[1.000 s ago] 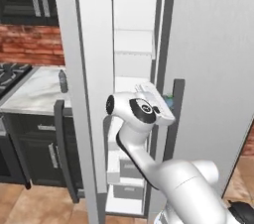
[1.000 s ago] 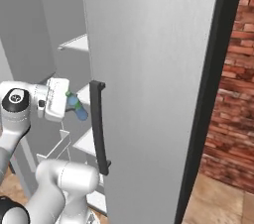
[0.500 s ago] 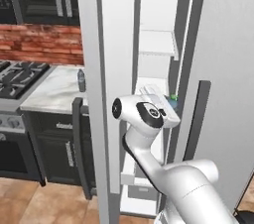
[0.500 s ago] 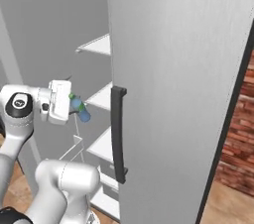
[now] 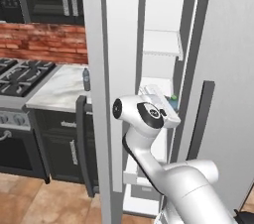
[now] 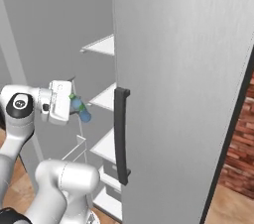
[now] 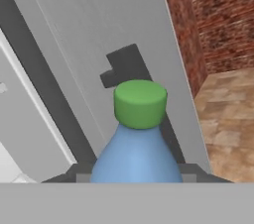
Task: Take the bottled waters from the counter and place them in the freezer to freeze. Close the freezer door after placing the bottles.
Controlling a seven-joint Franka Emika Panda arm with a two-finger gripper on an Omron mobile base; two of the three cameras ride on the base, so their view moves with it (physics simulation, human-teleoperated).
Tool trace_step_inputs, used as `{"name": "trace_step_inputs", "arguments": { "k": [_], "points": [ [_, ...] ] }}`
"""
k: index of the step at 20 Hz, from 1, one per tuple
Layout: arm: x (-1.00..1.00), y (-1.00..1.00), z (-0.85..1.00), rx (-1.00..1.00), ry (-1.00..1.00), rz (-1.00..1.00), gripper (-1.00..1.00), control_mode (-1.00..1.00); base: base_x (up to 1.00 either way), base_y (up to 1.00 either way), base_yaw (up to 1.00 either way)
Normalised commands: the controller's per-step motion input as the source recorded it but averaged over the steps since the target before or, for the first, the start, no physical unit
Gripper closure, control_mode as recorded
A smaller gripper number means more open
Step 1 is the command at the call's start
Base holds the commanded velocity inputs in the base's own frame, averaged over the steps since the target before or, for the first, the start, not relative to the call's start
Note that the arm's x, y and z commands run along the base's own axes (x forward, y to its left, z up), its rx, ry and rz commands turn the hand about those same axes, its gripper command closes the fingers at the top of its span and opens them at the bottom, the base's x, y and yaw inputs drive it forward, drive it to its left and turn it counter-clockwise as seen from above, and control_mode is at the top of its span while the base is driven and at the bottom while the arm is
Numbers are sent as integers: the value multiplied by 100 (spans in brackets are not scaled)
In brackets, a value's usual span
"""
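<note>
Pale grey panels frame the left base view: the freezer door is swung open and seen nearly edge-on at centre, with the freezer and its white shelves exposed behind it. The gripper is held in front of the opening, and a green cap is glimpsed at its 2 o'clock side. At 9 o'clock, the greyish-dark bottle is seen upright on the marble counter, beside the black stove.

From the right base view, the blue bottle is seen clamped in the gripper — jaws closed on its body, its length tilted. It is held near the freezer shelves, well left of the wider grey door and that door's dark handle.

Through the hand view, the blue bottle is seen at 6 o'clock, its green cap pointing to 12 — held between the finger tips, with a dark handle on a grey panel behind it and brick wall at 2 o'clock.
</note>
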Motion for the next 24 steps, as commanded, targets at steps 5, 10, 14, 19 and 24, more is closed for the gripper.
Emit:
{"name": "trace_step_inputs", "arguments": {
  "k": [5, 10, 14, 19, 24],
  "points": [
    [0, 0, 0, 0, 0, 0, 100, 100, 0, -2, 6],
    [-1, -4, 5, 0, -1, 2, 100, -100, 0, -18, 4],
    [-3, -14, 50, 0, -9, 9, 100, -100, 0, 0, 0],
    [-1, -2, 73, -3, -5, 14, 100, -100, 0, 0, 0],
    [2, 0, 92, -5, 1, 2, 100, -100, 0, 0, 0]
  ]
}}
